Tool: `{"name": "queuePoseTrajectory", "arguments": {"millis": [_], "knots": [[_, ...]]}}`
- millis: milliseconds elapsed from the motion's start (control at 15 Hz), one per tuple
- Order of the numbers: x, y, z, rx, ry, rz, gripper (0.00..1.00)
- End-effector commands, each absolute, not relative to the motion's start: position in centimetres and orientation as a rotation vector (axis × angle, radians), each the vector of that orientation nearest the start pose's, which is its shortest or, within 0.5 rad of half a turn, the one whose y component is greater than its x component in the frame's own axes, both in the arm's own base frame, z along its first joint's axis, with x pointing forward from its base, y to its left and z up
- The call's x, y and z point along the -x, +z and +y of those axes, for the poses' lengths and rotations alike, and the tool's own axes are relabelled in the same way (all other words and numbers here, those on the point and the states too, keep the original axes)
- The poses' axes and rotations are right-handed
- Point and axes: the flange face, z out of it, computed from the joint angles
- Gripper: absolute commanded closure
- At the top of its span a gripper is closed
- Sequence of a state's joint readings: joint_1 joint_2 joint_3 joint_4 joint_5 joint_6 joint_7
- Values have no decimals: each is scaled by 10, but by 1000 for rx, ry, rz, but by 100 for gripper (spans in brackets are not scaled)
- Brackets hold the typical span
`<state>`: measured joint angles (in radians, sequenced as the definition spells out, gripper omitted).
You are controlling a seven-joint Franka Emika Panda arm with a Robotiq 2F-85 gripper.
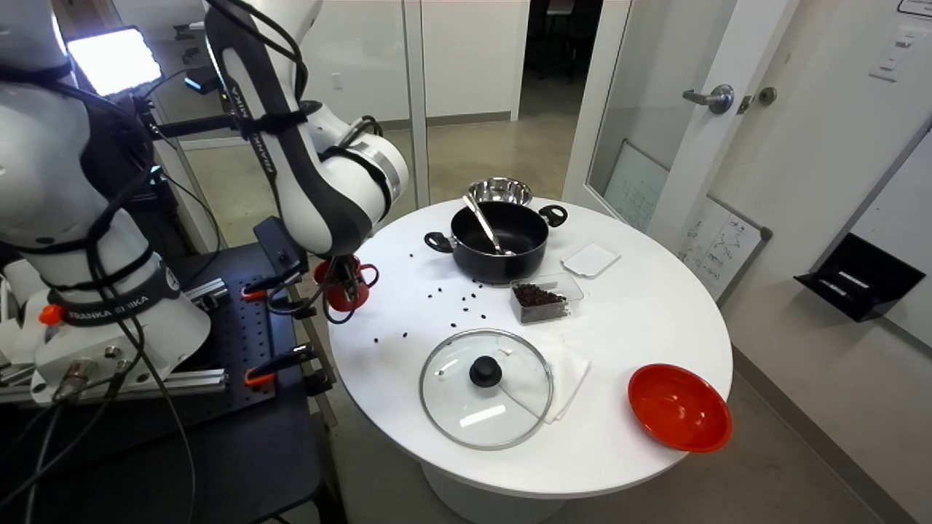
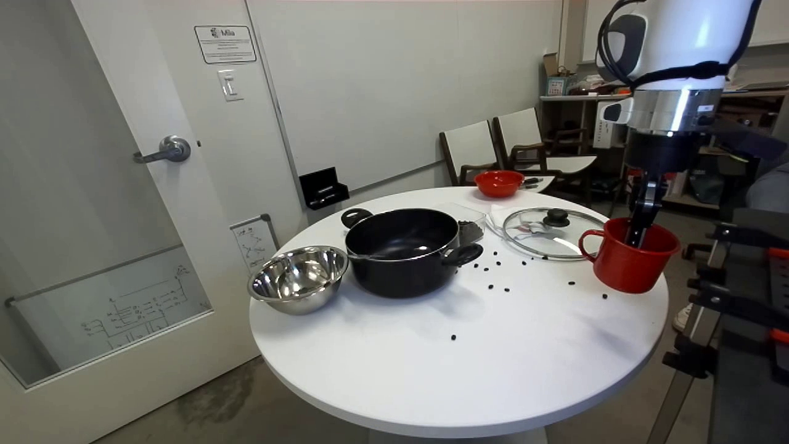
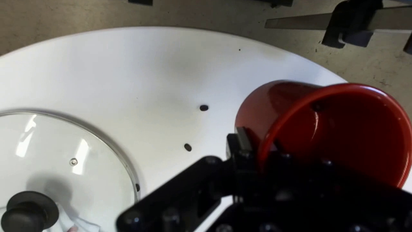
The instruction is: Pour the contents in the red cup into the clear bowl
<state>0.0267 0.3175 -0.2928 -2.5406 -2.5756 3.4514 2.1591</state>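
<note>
Beans point(image 1: 535, 295) lie in the clear container point(image 1: 574, 288).

A blurred pincer point(image 3: 259, 143) partly hides the red cup point(image 3: 334, 129), lower right in the wrist view. The glass lid point(image 3: 87, 183) runs off-frame, lower left.

Bright light; white streaks glare on the lid point(image 1: 486, 393), with soft shadows on the table point(image 3: 154, 80) beside it. Well apart from the lid, a lit panel point(image 1: 115, 62) burns out white. Right of the lid in the wrist view, the gripper point(image 3: 259, 146) is dark, blurred.
</note>
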Motion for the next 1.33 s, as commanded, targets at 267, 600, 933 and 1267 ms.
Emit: {"name": "queuePoseTrajectory", "arguments": {"millis": [267,600,933,1267], "knots": [[-345,162,-17,3114,-162,-333,98],[-380,169,-25,3201,-254,-328,98],[-381,160,-26,3232,-229,-278,98],[-383,165,-20,3190,-260,-210,98]]}}
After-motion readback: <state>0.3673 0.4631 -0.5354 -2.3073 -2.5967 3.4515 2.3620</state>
